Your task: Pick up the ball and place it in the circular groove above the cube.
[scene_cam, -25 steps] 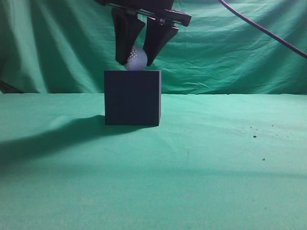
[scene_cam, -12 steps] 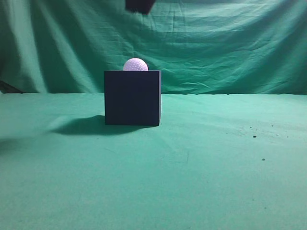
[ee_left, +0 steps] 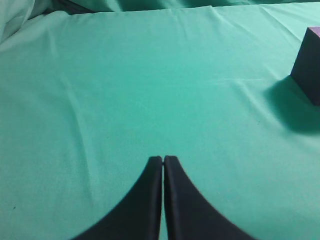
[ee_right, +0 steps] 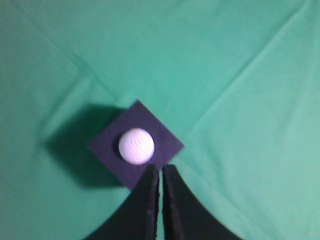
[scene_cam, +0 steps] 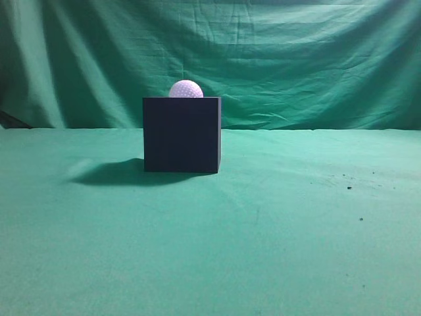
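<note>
The white dimpled ball (scene_cam: 186, 89) sits on top of the dark navy cube (scene_cam: 181, 135), sunk a little into its top face. The right wrist view looks straight down on the ball (ee_right: 136, 145) resting in the middle of the cube's top (ee_right: 107, 147). My right gripper (ee_right: 160, 167) is high above the cube, shut and empty, its tips over the cube's near corner. My left gripper (ee_left: 163, 159) is shut and empty over bare cloth; the cube's corner (ee_left: 309, 70) shows at the far right of that view. Neither gripper shows in the exterior view.
Green cloth (scene_cam: 276, 230) covers the table and hangs as a backdrop (scene_cam: 296, 59). A few dark specks (scene_cam: 348, 187) lie on the cloth at right. The cube casts a shadow to its left.
My right gripper let go of the ball, rose straight up out of the exterior view and shut. The ball stays on the cube. The arm's shadow has left the cloth.
</note>
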Controlling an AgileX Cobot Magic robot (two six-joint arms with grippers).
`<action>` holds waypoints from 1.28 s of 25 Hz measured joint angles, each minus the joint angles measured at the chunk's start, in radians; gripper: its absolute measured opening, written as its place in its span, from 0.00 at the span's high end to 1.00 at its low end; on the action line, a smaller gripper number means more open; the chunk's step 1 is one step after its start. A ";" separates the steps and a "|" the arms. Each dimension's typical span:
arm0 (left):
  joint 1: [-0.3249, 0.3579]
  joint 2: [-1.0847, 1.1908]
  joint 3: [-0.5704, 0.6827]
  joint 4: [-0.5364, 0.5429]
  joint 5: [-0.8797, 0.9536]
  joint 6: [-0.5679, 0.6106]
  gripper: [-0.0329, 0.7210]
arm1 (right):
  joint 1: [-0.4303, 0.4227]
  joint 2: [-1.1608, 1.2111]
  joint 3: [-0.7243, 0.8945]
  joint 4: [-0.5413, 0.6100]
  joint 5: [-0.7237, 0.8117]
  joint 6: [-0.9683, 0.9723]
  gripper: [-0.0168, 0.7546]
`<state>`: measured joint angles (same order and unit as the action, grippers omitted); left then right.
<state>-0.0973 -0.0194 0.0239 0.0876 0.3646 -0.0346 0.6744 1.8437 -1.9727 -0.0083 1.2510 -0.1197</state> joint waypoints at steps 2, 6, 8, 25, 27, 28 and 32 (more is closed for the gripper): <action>0.000 0.000 0.000 0.000 0.000 0.000 0.96 | 0.000 -0.086 0.094 -0.031 0.000 0.023 0.98; 0.000 0.000 0.000 0.000 0.000 0.000 0.96 | 0.000 -0.263 0.300 -0.045 0.004 0.050 0.98; 0.000 0.000 0.000 0.000 0.000 0.000 0.96 | 0.000 -0.352 0.405 -0.047 0.004 0.063 0.98; 0.000 0.000 0.000 0.000 0.000 0.000 0.96 | 0.000 -1.106 1.179 0.109 -0.409 0.205 0.98; 0.000 0.000 0.000 0.000 0.000 0.000 0.96 | 0.000 -1.154 1.192 0.115 -0.402 0.205 0.98; 0.000 0.000 0.000 0.000 0.000 0.000 0.96 | 0.000 -1.176 1.191 0.115 -0.398 0.197 0.98; 0.000 0.000 0.000 0.000 0.000 0.000 0.96 | 0.000 -1.213 1.192 0.053 -0.393 0.188 0.98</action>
<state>-0.0973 -0.0194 0.0239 0.0876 0.3646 -0.0346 0.6744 0.6304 -0.7806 0.0451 0.8576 0.0683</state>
